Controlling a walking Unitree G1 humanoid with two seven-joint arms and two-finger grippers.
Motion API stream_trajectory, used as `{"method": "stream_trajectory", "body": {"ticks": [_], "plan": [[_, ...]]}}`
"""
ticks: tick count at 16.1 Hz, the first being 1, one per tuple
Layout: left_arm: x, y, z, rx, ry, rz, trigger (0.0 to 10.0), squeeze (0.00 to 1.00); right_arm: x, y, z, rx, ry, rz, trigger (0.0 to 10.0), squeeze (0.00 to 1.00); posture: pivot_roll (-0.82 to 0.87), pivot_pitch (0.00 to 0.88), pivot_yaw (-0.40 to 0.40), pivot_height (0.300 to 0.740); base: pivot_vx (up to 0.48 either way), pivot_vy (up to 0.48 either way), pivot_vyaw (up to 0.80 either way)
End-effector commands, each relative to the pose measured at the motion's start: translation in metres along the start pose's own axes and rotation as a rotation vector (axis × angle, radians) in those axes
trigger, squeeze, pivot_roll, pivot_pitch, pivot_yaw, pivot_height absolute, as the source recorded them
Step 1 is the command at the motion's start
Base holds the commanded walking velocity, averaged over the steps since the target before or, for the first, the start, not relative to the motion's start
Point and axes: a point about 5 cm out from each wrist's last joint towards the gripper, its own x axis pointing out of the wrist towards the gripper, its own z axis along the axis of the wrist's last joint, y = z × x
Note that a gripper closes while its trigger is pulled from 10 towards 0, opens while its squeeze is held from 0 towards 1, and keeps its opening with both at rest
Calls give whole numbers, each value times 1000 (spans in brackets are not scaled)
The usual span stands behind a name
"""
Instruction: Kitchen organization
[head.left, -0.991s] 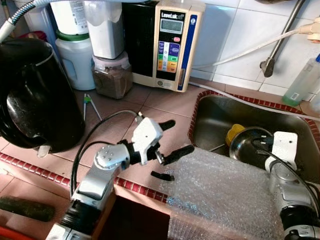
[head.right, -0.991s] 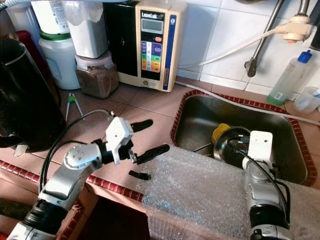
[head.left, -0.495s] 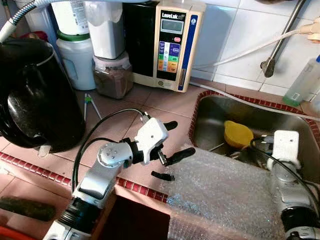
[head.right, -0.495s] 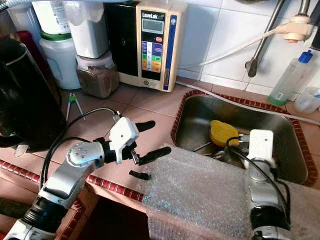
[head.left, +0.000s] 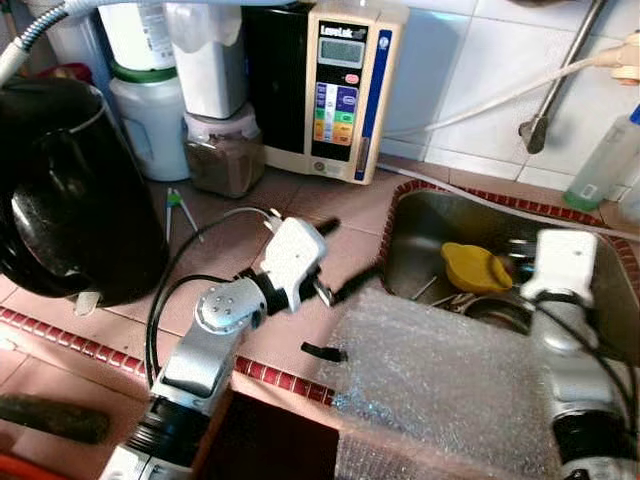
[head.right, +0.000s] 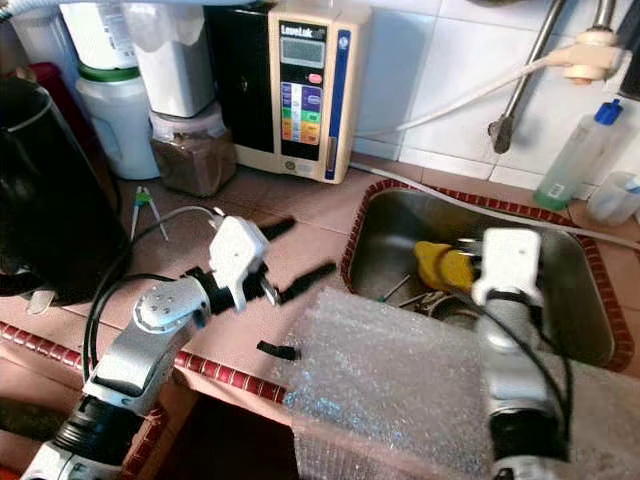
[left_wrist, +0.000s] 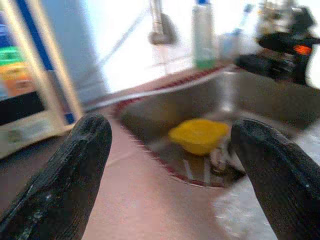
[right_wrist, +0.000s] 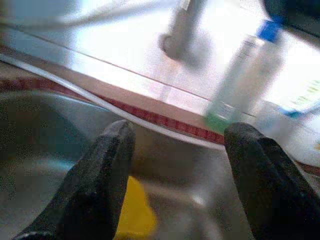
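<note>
Bubble wrap (head.left: 440, 390) is draped over the front edge of the sink (head.left: 600, 300), covering its near rim and part of the pink-tiled tabletop (head.left: 270, 200). A yellow bowl (head.left: 478, 268) lies inside the sink beside metal utensils. A small black piece (head.left: 322, 352) sits on the tabletop just left of the wrap. Left of the sink stand a black kettle (head.left: 70, 190), a jar of brown powder (head.left: 222, 155) and white containers. A water ionizer (head.left: 345, 90) behind the sink's left corner is labelled "LeveLuk"; smaller button text is unreadable. A clear bottle with a blue cap (head.right: 570, 155) stands behind the sink.

Left end effector (head.left: 335, 262) is held over the tabletop left of the sink, fingers spread, empty. Right end effector (right_wrist: 172, 175) is over the sink, fingers apart, empty.

Versus 0.5 s ago: the right wrist has been raised and advanced over the sink; the left end effector has been turned toward the sink.
</note>
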Motion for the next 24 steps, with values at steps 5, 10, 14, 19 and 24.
{"method": "stream_trajectory", "body": {"ticks": [5, 10, 14, 19, 24], "plan": [[-10, 34, 1, 9, -49, 381, 10000, 1000, -20, 12, 27, 24, -109, 136, 10000, 1000, 62, 0, -45, 740, 0, 0, 0], [-32, 48, -5, 15, -38, 511, 10000, 1000, -38, 14, 38, -12, -135, 197, 10000, 1000, 70, 0, -61, 740, 0, 0, 0], [-53, 40, -19, -19, 3, 560, 10000, 0, -53, 18, 31, 15, -86, 199, 10000, 1000, 85, 0, -79, 740, 0, 0, 0], [-67, 25, -29, -2, 44, 571, 10000, 0, -64, 28, 30, 54, -79, 230, 10000, 976, 93, 0, -85, 740, 0, 0, 0], [-89, 24, -28, 14, 60, 612, 10000, 0, -67, 25, 31, 66, -68, 236, 10000, 937, 95, 0, -96, 740, 0, 0, 0]]}}
